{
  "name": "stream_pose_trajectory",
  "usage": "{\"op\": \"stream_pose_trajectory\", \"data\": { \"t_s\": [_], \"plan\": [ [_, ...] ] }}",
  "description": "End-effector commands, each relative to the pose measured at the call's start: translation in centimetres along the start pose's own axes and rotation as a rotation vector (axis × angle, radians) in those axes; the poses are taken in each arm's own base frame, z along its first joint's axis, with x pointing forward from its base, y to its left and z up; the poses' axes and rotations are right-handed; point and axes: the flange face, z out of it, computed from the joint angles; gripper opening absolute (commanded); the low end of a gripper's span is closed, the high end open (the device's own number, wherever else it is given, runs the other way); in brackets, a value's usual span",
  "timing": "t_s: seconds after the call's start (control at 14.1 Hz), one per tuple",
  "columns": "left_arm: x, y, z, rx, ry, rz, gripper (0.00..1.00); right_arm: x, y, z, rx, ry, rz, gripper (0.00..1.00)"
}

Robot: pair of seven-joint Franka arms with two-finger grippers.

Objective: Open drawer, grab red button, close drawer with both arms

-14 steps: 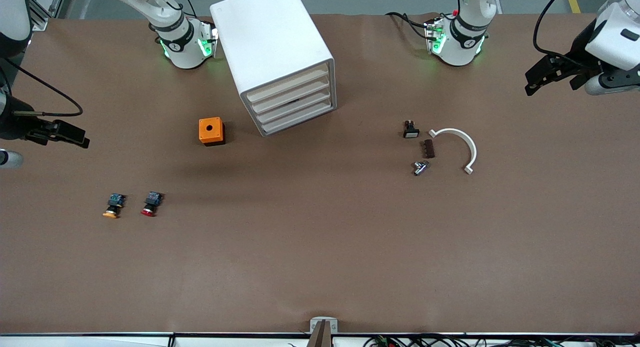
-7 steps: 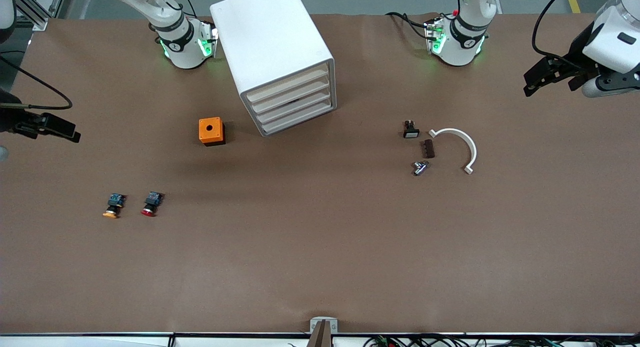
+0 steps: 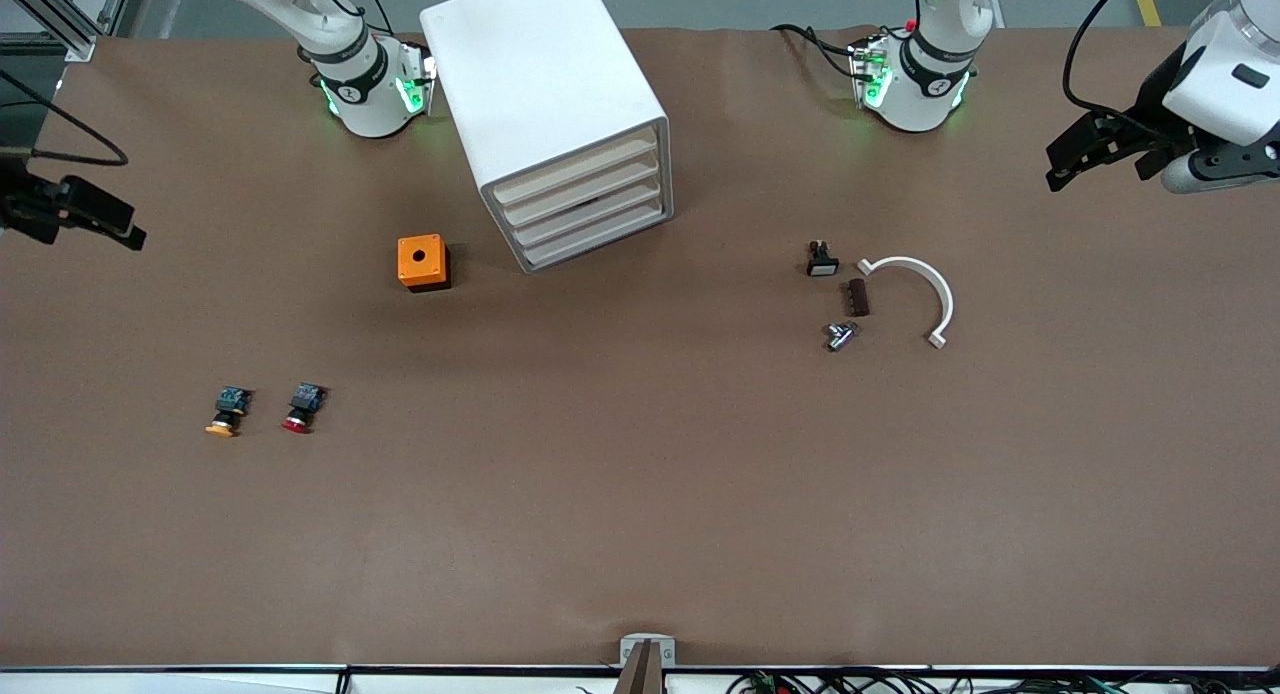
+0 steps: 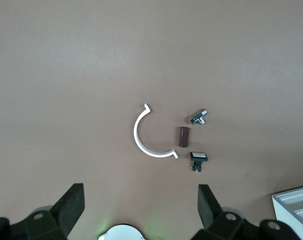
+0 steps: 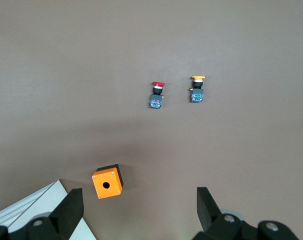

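Observation:
The red-capped button (image 3: 300,409) lies on the brown table toward the right arm's end, and shows in the right wrist view (image 5: 157,95). The white drawer cabinet (image 3: 560,124) stands between the arm bases with all its drawers shut. My right gripper (image 3: 110,224) is open and empty, high over the table edge at the right arm's end; its wrist view (image 5: 139,205) looks down on the button. My left gripper (image 3: 1075,159) is open and empty, high over the left arm's end of the table (image 4: 140,205).
An orange-yellow-capped button (image 3: 226,412) lies beside the red one. An orange box with a hole (image 3: 422,262) sits by the cabinet. Toward the left arm's end lie a white curved piece (image 3: 941,285), a brown block (image 3: 857,297), a metal fitting (image 3: 840,334) and a small black switch (image 3: 821,259).
My right gripper has drawn back toward the robots' side and farther out over the table's end. My left gripper has barely shifted. Nothing on the table moved.

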Motion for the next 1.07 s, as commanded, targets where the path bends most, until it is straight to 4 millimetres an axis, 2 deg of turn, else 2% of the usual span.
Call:
{"op": "stream_pose_trajectory", "data": {
  "t_s": [0.0, 0.57, 0.99],
  "plan": [
    [-1.4, -0.3, 0.2, 0.024, 0.034, 0.019, 1.00, -1.0, 0.3, 0.4, 0.006, -0.001, 0.011, 1.00],
    [-0.1, -0.1, -0.3, 0.017, 0.029, 0.034, 1.00, -1.2, -0.5, 0.3, -0.005, -0.006, -0.010, 1.00],
    [0.7, -0.6, -0.5, 0.015, 0.014, 0.049, 1.00, -2.0, 0.2, -0.7, -0.007, -0.012, 0.011, 1.00]
  ]
}}
